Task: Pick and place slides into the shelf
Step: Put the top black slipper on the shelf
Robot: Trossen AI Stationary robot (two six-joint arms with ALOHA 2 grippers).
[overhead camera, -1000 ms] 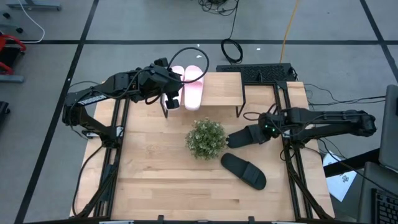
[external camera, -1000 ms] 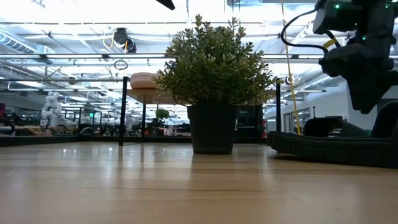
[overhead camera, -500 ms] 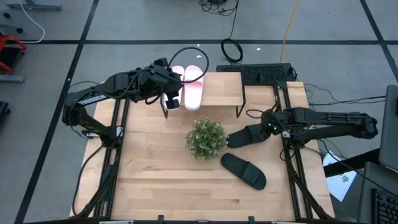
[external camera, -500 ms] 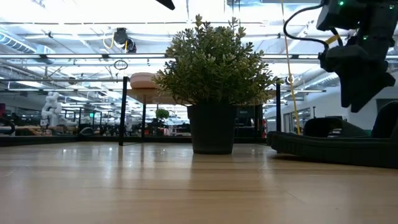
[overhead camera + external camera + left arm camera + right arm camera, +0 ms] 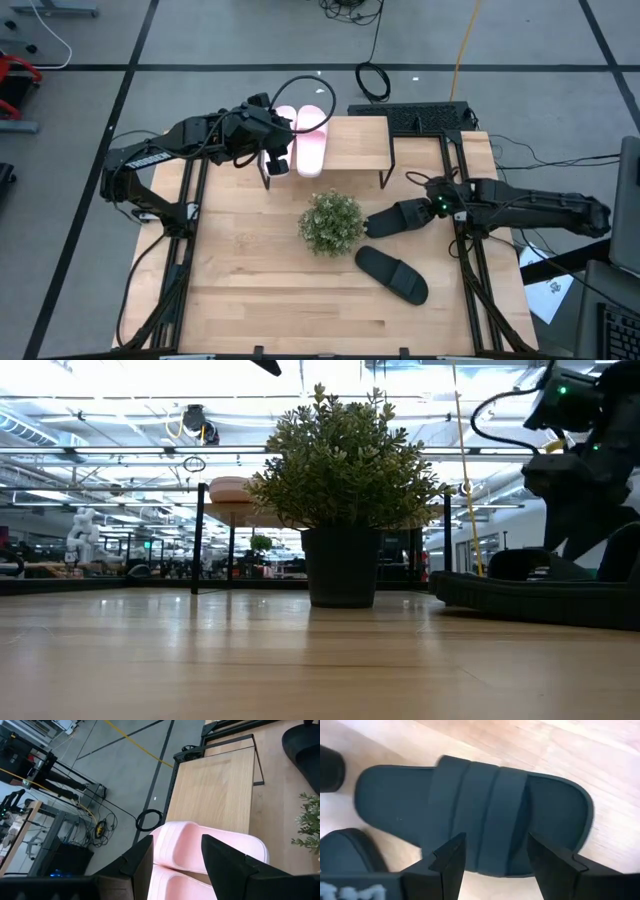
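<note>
1. High view: the right pincer [image 5: 432,208] hangs over one black slide [image 5: 398,216], which lies on the desk [image 5: 250,290] just right of the plant [image 5: 331,222]. Its long axis runs roughly along the arm's reach. The second black slide [image 5: 392,274] lies nearer the front, angled, apart from the first. The right arm is plainly the nearer one to both. The left pincer [image 5: 278,150] waits at the shelf's [image 5: 355,140] left end, beside the pink slides [image 5: 311,140] already resting on it.

2. Low view: the right arm stands above a black slide [image 5: 540,600] at the right; the plant [image 5: 342,460] hides most of the shelf behind it.

3. Left wrist view: the left fingers [image 5: 227,865] are spread, holding nothing, with a pink slide [image 5: 200,851] below and bare shelf board [image 5: 215,790] beyond.

4. Right wrist view: the right fingers [image 5: 555,862] are spread wide, released, spaced along the length of the black slide [image 5: 470,815], over the near side of its strap. I judge a straight descent and a squeeze would take it.
</note>
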